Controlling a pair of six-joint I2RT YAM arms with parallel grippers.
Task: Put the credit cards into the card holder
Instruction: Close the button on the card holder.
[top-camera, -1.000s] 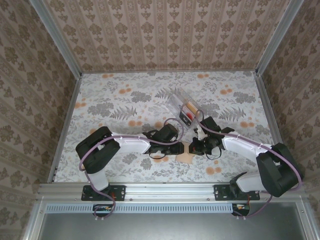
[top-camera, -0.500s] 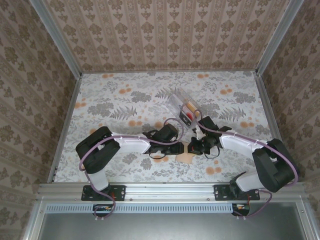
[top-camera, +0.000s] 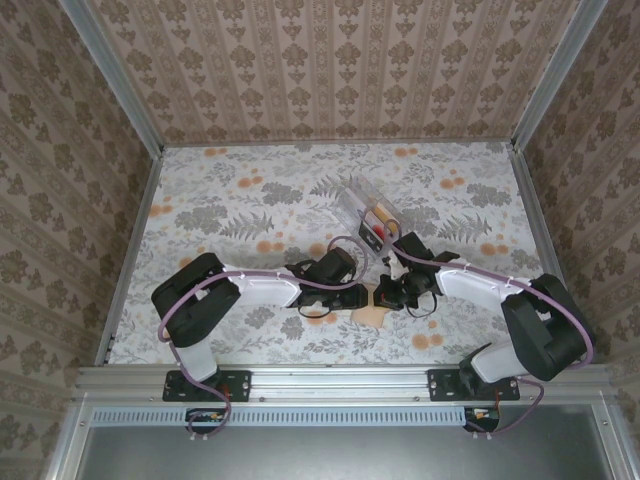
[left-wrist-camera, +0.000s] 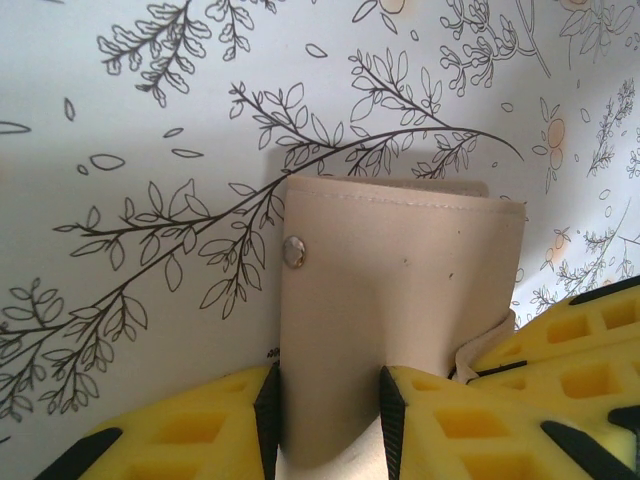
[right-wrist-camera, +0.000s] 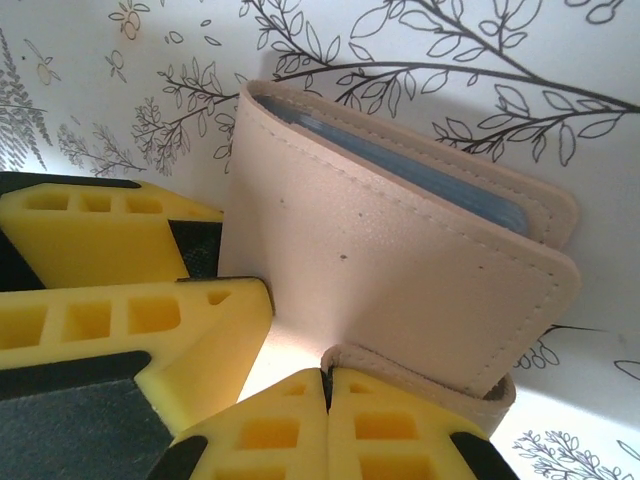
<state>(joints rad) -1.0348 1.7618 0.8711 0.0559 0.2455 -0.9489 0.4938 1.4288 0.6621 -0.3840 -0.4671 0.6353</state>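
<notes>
A tan folding wallet (left-wrist-camera: 400, 300) stands on the floral table between both grippers. My left gripper (left-wrist-camera: 330, 400) is part open around the wallet, one yellow finger at each face. My right gripper (right-wrist-camera: 328, 385) is shut, pinching the end of the wallet's strap (right-wrist-camera: 430, 390). A blue-grey layer (right-wrist-camera: 400, 165) shows between the wallet's leaves; I cannot tell whether it is a card. From above, the left gripper (top-camera: 356, 296) and right gripper (top-camera: 384, 297) meet tip to tip over the wallet (top-camera: 372, 314). The clear card holder (top-camera: 358, 204) stands just behind them, with a red card (top-camera: 371, 233) and an orange card (top-camera: 383, 218) in it.
The left gripper's yellow fingers (right-wrist-camera: 120, 250) crowd the right wrist view beside the wallet (right-wrist-camera: 400, 270). Patterned walls close in the table (top-camera: 230, 200) on three sides, and the metal rail (top-camera: 330, 380) with the arm bases runs along the near edge.
My right gripper has edged slightly left toward the left gripper, and its arm has shifted with it. The left arm and the wallet stay where they were.
</notes>
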